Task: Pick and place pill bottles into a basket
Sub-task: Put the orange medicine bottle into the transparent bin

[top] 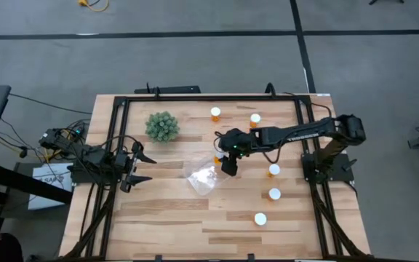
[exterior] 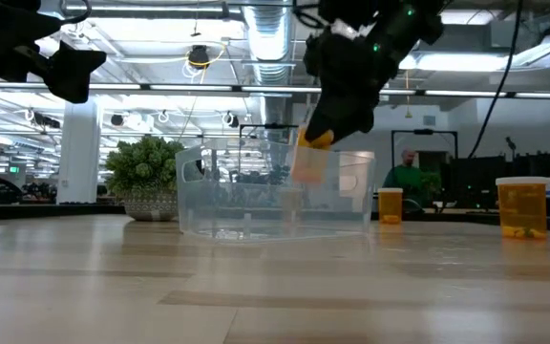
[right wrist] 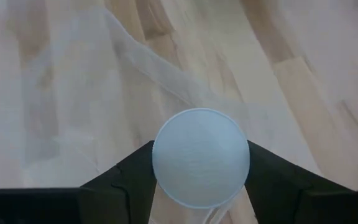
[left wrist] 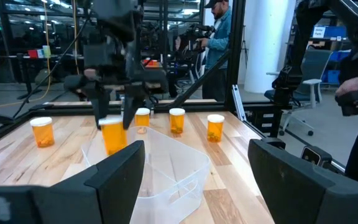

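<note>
Released here, the pill bottle (exterior: 311, 158) could clip the wall of the clear basket (exterior: 256, 205) and tip onto the table (it hangs at the container's right edge, not its middle), since the right gripper (left wrist: 114, 118) is clamped on it just under the white cap, while the left gripper (top: 138, 169) waits spread wide at the table's left edge.

Green spiky ball-shaped plant (top: 162, 126): stands on the table toward 10 o'clock from its centre; in the low view (exterior: 145, 167) it sits in a low pot.
Wooden plank table (top: 166, 218): light boards, edged by a black metal frame (top: 209, 99).
Person in green top (exterior: 408, 176): in the room beyond the table.
Person in denim jacket and cap (left wrist: 219, 32): standing in the background.
Yellow cable (top: 93, 4): on the floor at 11 o'clock.
</note>
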`<action>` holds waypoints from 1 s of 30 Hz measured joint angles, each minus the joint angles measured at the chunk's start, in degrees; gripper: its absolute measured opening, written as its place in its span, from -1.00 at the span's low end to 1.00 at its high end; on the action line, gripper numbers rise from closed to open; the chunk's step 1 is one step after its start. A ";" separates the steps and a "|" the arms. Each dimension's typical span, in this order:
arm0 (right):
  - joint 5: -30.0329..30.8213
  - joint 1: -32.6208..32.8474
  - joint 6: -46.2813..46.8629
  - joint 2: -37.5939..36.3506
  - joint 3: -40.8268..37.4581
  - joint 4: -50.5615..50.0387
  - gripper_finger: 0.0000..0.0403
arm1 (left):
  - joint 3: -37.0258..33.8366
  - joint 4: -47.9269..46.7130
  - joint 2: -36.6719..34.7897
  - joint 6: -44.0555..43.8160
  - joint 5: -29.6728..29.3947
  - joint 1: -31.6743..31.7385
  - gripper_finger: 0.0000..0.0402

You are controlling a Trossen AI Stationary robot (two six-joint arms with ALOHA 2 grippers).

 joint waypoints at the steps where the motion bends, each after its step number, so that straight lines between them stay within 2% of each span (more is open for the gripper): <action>1: 0.00 0.00 -0.53 0.28 -0.04 -0.06 -0.02 | -0.02 0.00 0.00 0.00 0.00 0.02 0.38; 7: 0.09 -0.42 -1.24 3.20 -0.04 0.33 0.08 | -0.01 0.00 0.00 0.00 0.00 0.01 0.38; 13: 0.13 -0.85 -1.32 4.65 0.04 2.55 0.06 | -0.01 0.00 0.00 0.00 0.00 0.01 0.38; 25: 0.17 -1.62 -1.41 4.54 -0.04 3.87 0.23 | -0.02 0.00 0.01 -0.02 0.00 0.00 0.38; 30: 0.17 -1.55 -2.30 4.54 -0.04 3.57 0.24 | -0.01 -0.01 0.00 -0.01 0.00 0.02 0.38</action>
